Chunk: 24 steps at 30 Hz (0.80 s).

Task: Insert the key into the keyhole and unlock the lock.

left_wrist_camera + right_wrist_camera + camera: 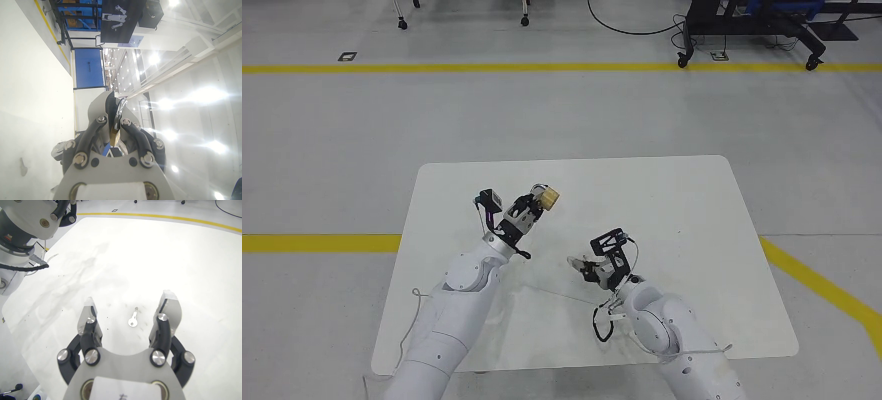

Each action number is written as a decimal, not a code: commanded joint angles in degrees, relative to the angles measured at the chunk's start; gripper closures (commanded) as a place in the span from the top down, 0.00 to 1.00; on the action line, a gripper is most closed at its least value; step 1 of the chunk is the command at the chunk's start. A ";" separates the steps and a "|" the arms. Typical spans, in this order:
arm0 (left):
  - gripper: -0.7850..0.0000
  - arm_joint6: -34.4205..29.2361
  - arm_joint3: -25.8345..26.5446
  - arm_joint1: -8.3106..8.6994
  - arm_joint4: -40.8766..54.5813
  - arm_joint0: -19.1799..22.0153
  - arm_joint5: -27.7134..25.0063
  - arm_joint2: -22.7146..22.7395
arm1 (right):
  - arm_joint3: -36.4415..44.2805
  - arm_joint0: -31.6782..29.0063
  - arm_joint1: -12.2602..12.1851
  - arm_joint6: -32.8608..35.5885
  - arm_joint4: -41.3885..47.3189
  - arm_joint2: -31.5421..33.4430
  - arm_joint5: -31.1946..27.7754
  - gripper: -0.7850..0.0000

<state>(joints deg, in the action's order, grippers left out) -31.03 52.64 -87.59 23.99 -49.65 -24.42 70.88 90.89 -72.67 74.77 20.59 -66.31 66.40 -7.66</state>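
One part was done: the left gripper (533, 206) clenched the lock (548, 197) near the top view's centre. The key (133, 319) lay ungrasped on the table (692, 200) in the right wrist view's lower middle, between the spread fingers of the right gripper (129, 298) — pickup, insertion and turning were not yet done.

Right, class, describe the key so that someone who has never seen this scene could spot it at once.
Start at the white table and find the right gripper, its fingers spread open above it. Between them on the tabletop lies the key, small, flat and silver, with a round holed head. Unlike the brass padlock clamped in the left gripper, it lies loose on the surface.
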 commanded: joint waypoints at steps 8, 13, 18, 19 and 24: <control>0.00 0.00 0.00 0.00 0.00 0.00 0.01 0.00 | -2.05 0.21 -0.36 -2.35 -7.04 -0.72 -1.64 0.84; 0.00 0.00 0.00 0.00 0.00 0.00 0.01 0.00 | -1.00 -0.69 -1.13 -0.50 -14.62 -0.62 -4.56 0.43; 0.00 0.00 0.00 0.00 0.00 0.00 0.01 0.00 | 0.02 -0.07 -1.38 4.28 -17.65 -0.94 -6.28 0.38; 0.00 0.00 0.00 0.00 0.00 0.00 0.01 0.00 | -0.02 0.34 -1.36 5.33 -18.29 -1.36 -6.66 0.38; 0.00 0.00 0.00 0.00 0.00 0.00 0.01 0.00 | -1.41 2.42 -1.02 9.14 -19.02 -3.18 -7.40 0.37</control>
<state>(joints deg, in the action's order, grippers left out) -31.02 52.64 -87.59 23.99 -49.65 -24.41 70.88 89.83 -70.65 73.69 29.09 -85.43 63.41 -15.05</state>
